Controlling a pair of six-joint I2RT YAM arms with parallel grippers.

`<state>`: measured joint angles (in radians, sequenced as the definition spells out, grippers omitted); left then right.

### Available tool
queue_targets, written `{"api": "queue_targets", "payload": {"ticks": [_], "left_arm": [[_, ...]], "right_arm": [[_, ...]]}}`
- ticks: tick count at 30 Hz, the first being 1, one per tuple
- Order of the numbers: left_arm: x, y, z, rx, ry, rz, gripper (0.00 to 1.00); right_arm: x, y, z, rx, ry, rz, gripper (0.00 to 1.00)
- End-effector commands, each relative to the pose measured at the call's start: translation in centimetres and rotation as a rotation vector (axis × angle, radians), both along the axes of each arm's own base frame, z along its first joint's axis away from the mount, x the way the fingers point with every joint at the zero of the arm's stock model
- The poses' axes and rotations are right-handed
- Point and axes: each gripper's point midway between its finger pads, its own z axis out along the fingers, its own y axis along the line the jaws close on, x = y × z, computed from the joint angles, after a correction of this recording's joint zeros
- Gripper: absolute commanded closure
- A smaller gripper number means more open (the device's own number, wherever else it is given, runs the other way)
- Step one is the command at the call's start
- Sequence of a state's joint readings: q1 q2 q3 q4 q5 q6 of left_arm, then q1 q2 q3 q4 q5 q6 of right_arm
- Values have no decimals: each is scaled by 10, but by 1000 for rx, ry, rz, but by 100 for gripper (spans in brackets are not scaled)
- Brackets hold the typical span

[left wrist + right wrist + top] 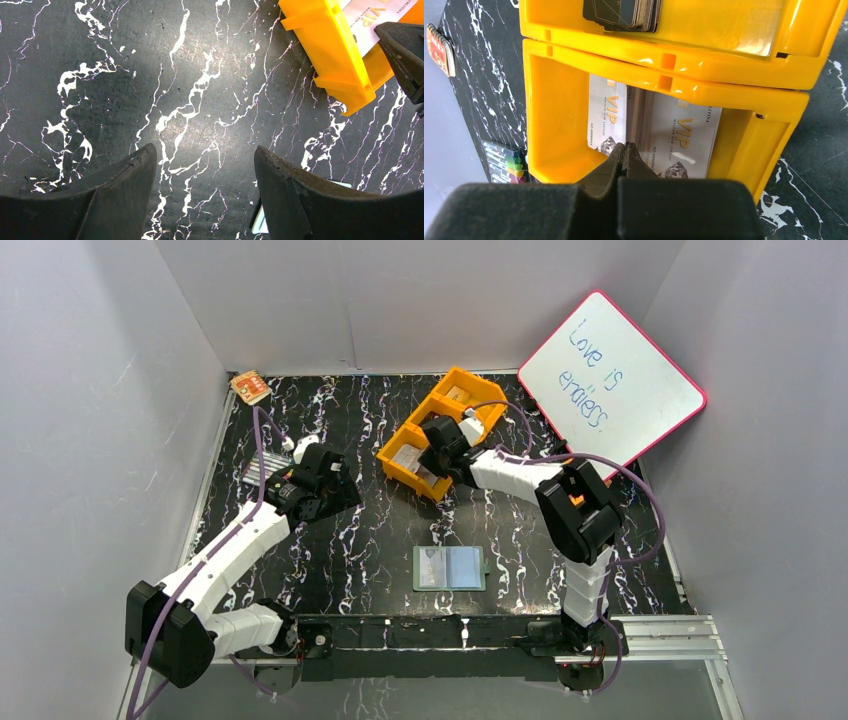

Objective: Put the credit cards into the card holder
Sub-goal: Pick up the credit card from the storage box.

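Fingers (606, 167) of the right gripper (624, 149) are pressed together. Their tips are down inside the end compartment of the orange tray (664, 60) and meet at the near edge of the silver credit cards (606, 117) lying there. Whether a card is caught between them cannot be told. These silver cards, printed VIP, lie flat and overlapping, with a few seen edge-on among them. A stack of black cards (624, 12) sits in the next compartment. The left gripper (205, 172) hangs over the bare marble-patterned table (100, 75), its fingers (125, 190) spread wide with nothing between them and the tray's corner ahead to its right. The card holder (449, 568) lies opened flat on the table near the front edge, between the two arm bases, well apart from the tray and from both grippers, with its pale blue pockets facing up. Also noted: a whiteboard (610, 385) leaning at the back right, an orange spiral notepad in the back left corner, and a set of markers (504, 162) beyond the tray's end.
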<state>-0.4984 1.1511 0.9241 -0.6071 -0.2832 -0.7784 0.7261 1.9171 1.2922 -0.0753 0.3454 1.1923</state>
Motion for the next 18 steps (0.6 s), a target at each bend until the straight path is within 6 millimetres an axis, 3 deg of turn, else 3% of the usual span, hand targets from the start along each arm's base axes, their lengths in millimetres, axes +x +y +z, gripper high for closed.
{"api": "queue_targets", "payload": {"ticks": [1, 6, 18], "left_arm": [[-1, 3, 4, -8, -13, 7, 32], [-1, 3, 6, -9, -19, 9, 32], [-2, 2, 10, -22, -27, 9, 32]], "right_arm": [[8, -13, 28, 5, -82, -35, 100], [10, -14, 49, 41, -128, -46, 100], [6, -17, 67, 75, -148, -56, 100]]}}
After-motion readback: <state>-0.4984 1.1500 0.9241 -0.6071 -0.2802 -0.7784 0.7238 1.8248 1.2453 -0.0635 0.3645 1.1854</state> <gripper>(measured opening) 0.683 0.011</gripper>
